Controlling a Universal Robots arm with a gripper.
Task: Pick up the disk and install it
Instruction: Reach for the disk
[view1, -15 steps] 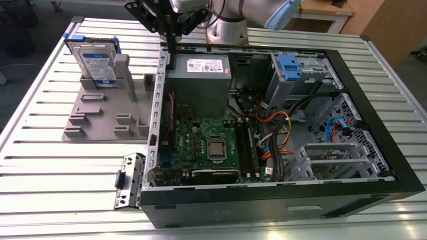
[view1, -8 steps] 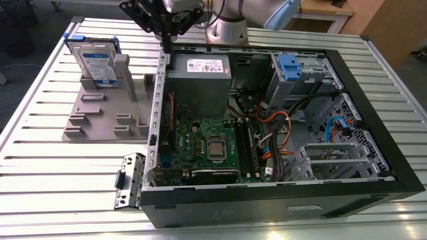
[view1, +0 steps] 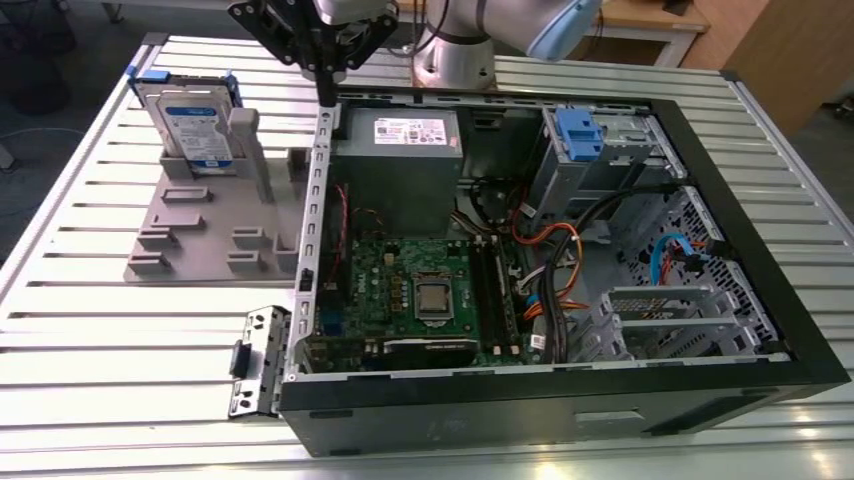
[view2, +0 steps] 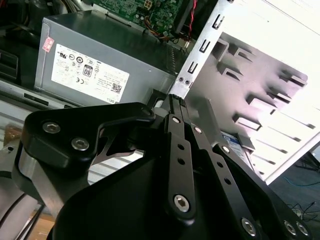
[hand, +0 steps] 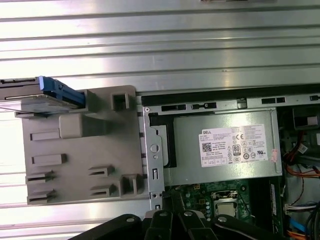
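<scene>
Gripper (view1: 326, 98) hung over the side wall of the computer case (view1: 534, 420), fingers pressed together, gripping nothing. Disk (view1: 196, 122) stood upright in the grey fixture (view1: 200, 235), lower than the claw and off to its side, opposite the power supply (view1: 396, 160). Probably best approach: spread the fingers first, straddle the drive's flat faces, and come down square.

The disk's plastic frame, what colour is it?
Bright blue, framing the silver disk; it shows best in the exterior view.
</scene>
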